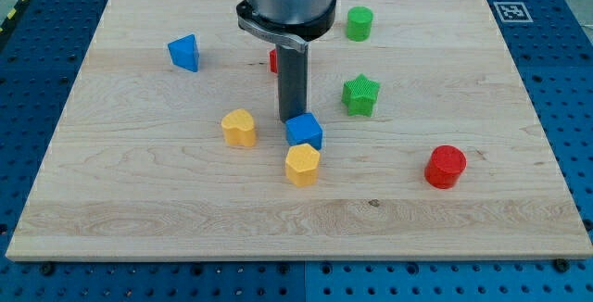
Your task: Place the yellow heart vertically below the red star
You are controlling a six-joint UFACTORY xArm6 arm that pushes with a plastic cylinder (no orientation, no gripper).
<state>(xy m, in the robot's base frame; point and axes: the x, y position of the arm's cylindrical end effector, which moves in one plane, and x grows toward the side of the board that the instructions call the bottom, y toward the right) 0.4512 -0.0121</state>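
The yellow heart [239, 127] lies left of centre on the wooden board [139, 200]. A red block [273, 59], mostly hidden behind the rod, shows only a sliver; its shape cannot be made out. My tip [293, 119] stands just above the blue cube [304, 132], touching or nearly touching its top edge, and to the right of the yellow heart. A yellow hexagon [302, 164] sits right below the blue cube.
A blue block [184, 53] lies at the upper left. A green cylinder [359, 23] is at the upper right, a green star [360, 94] below it. A red cylinder [446, 166] lies at the lower right.
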